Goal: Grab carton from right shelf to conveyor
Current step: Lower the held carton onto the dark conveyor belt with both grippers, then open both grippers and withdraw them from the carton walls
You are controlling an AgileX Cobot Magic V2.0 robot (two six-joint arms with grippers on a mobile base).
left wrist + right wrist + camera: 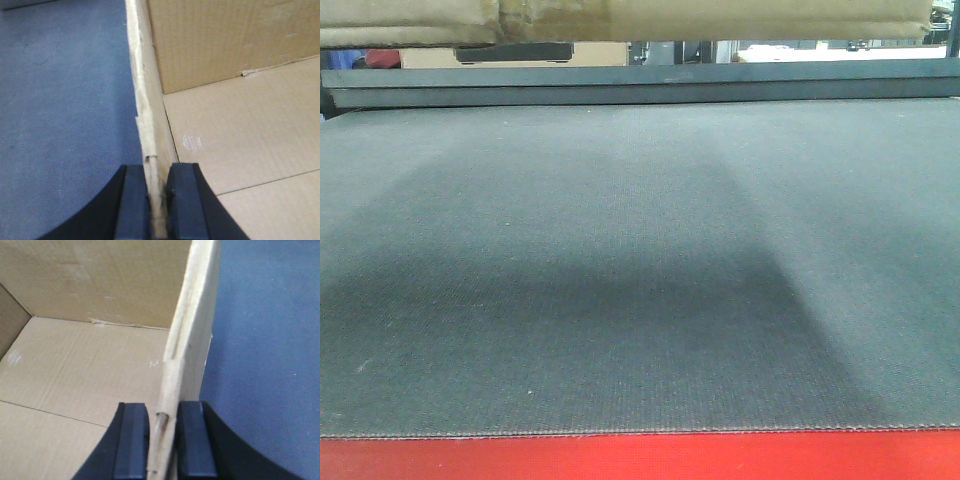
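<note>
Exterior front-facing cam is basically wall-to-wall conveyor (640, 250) right now: dark grey-blue textured belt, with the red strip (640, 458) running along the near edge and a dark grey rail (640, 85) across the far side. A big soft shadow sits over the middle of the belt. Right at the top of that view I can just see a brown sliver of the carton (720, 18). Some background clutter shows under it, so it looks like it's hanging over the belt rather than sitting on it, though I can't say for sure.

On the left wrist cam, my left gripper (156, 172) is pinching the top edge of one carton wall. The two black fingers (135, 200) are on either side of the raw cardboard edge, pressed tight on it. The open inside of the box is to the right of that wall, with its floor and far inner wall showing, and the belt is to the left.

Right wrist cam is the mirror image. The right gripper (162, 412) is clamped on the opposite wall's edge, with the box interior on the left and the belt on the right. That edge looks a bit frayed where the pads grip it.

So the carton's open side faces up, with one arm on each side wall.
</note>
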